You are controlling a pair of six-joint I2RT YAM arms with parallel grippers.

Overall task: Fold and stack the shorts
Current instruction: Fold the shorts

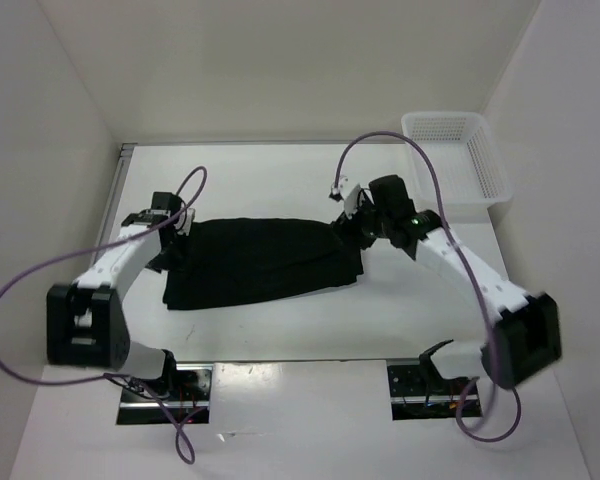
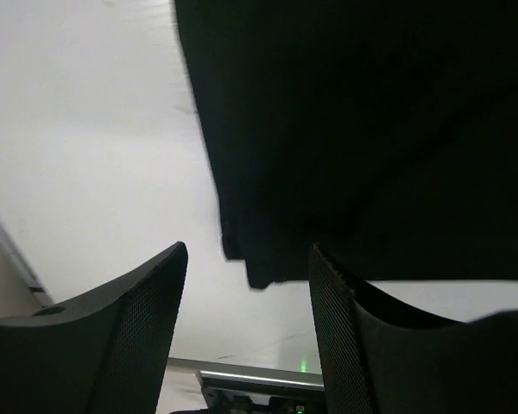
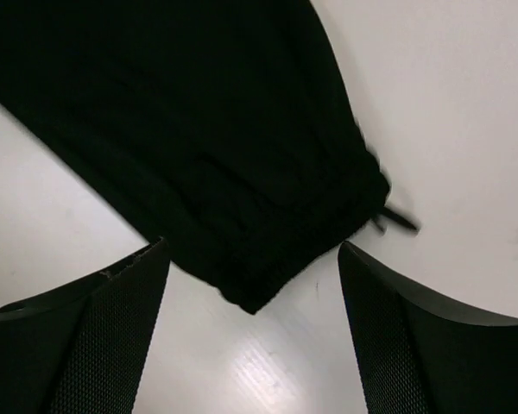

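Both my jaws apart over the shorts (image 1: 260,262).
A corner lies between my left jaws, the drawstring (image 3: 395,220) end between my right jaws.

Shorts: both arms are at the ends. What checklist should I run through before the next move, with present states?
1. Shorts spread flat on the table: ok.
2. Left jaws open, corner ahead between them: ok.
3. Right jaws open at the waistband end: ok.
4. Drawstring tucked in: not ok, it sticks out.
5. Basket apart from the shorts: ok.
6. Lower layers lined up: cannot tell.
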